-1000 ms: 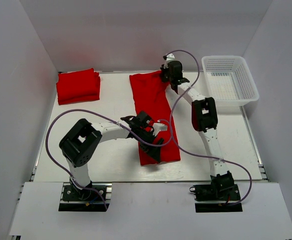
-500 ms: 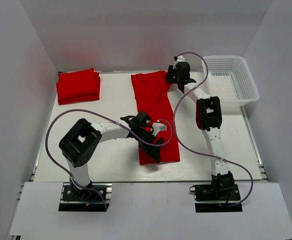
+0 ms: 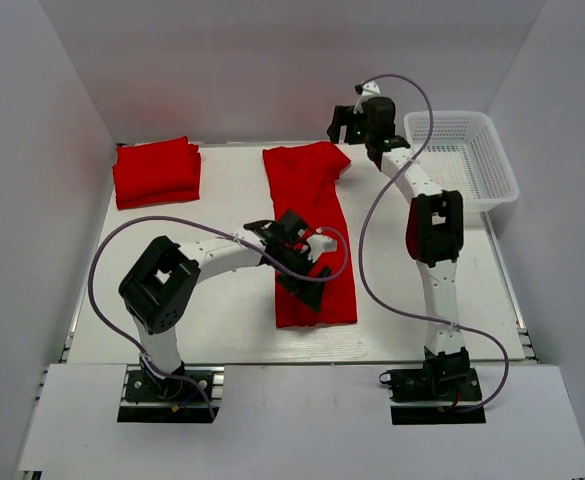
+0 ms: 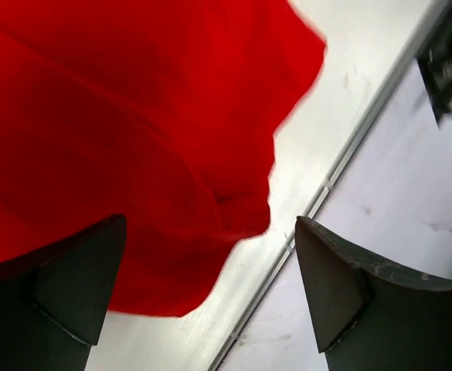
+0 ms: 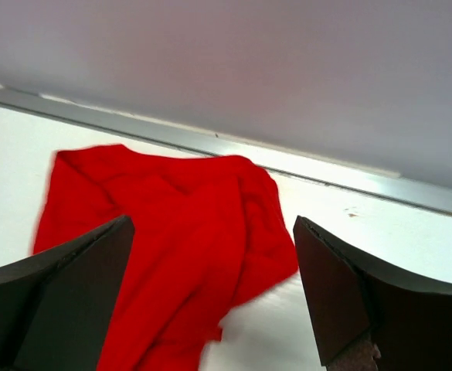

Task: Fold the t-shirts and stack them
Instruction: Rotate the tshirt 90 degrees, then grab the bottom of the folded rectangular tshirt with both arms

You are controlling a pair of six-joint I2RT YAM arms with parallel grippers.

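A red t-shirt (image 3: 310, 230) lies as a long strip down the middle of the table, from the back edge toward the front. Its near end (image 4: 133, 154) fills the left wrist view; its far end (image 5: 179, 232) shows in the right wrist view. My left gripper (image 3: 302, 270) hovers open over the strip's near half, nothing between its fingers (image 4: 79, 278). Lifted off the cloth, my right gripper (image 3: 357, 122) is open above the back edge, beside the strip's far right corner. A folded red t-shirt stack (image 3: 156, 171) rests at the back left.
A white mesh basket (image 3: 460, 160) stands at the back right, next to the right arm. White walls close in the back and both sides. The table's metal front rail (image 4: 318, 193) runs just beyond the shirt's near end.
My right gripper has opened, let go of the shirt's far right corner, and risen up and to the right. The left gripper shifted slightly toward the back; the shirt lies flat.
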